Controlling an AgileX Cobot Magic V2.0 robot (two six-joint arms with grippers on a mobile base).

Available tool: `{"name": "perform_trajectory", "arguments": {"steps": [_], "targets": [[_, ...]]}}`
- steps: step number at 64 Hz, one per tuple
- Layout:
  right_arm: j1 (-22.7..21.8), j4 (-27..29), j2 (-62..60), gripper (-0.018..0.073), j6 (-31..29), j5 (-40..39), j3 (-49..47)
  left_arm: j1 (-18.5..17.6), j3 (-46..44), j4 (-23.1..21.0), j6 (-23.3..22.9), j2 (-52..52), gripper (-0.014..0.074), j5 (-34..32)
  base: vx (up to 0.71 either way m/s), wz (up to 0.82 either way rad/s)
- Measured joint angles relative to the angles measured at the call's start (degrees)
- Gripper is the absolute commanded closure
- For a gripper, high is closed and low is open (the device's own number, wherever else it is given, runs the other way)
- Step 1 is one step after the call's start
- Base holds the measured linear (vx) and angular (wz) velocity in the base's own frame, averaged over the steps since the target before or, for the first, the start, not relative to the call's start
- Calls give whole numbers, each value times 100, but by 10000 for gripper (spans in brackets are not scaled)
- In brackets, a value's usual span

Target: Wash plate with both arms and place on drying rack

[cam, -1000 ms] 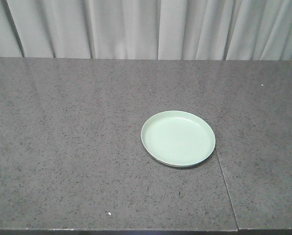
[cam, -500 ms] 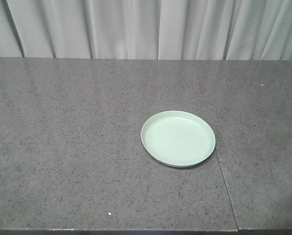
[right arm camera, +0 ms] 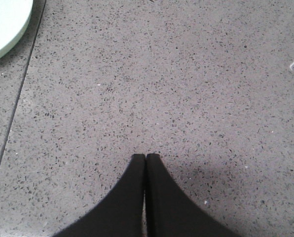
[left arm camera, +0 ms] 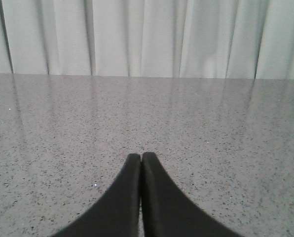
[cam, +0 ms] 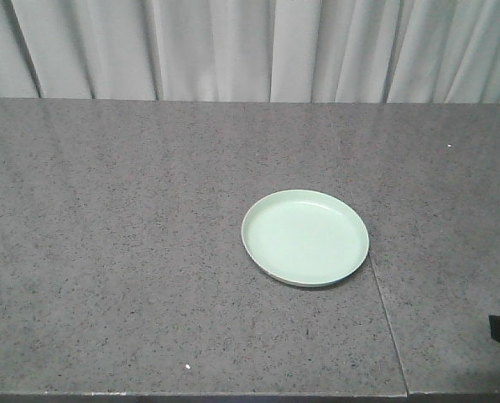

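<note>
Wrist views: left gripper point(left arm camera: 140, 157) closed, empty; right gripper point(right arm camera: 145, 158) likewise.

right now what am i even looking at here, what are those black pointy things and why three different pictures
These are three cameras on a two-armed robot. The front view looks across a grey speckled counter with one pale green plate lying flat, empty, curtains behind. A dark bit at its right edge is probably part of an arm. The other two cameras sit on the wrists. The black points are each arm's gripper: the left gripper and the right gripper, both shut and holding nothing. The right wrist view catches the plate's edge at top left, beyond a seam in the counter. No drying rack shows.
</note>
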Motion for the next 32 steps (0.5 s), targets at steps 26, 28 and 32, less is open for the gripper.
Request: {"name": "perform_trajectory", "arguments": {"steps": [26,28,32], "targets": [[0,-6,0,399,0,60,0,0,0,0,-5,0,602,0,0,0],[0,-6,0,375,0,73,0,0,0,0,-5,0,602,0,0,0],[0,-6,0,317,0,107,0,0,0,0,-5,0,602,0,0,0]]}}
